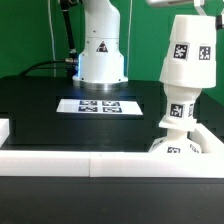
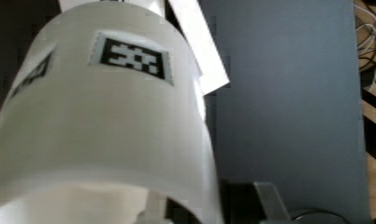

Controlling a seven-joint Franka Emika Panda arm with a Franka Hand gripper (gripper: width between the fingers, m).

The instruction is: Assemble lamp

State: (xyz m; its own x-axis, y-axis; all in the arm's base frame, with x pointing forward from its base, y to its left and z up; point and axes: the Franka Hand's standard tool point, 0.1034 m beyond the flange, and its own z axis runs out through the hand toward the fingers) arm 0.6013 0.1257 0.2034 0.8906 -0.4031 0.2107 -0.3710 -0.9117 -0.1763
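The tagged white shade hangs above the bulb near the worktop rail, filling the wrist view, and the end effector is closed on it.

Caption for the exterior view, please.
Lamp shade held above the bulb at the exterior view's right; marker board behind.

White lamp shade fills most of the wrist view, tilted, with a black-and-white square tag on its wall. Dark table behind it. One gripper finger pokes in at the frame edge; the jaws are closed on the shade.
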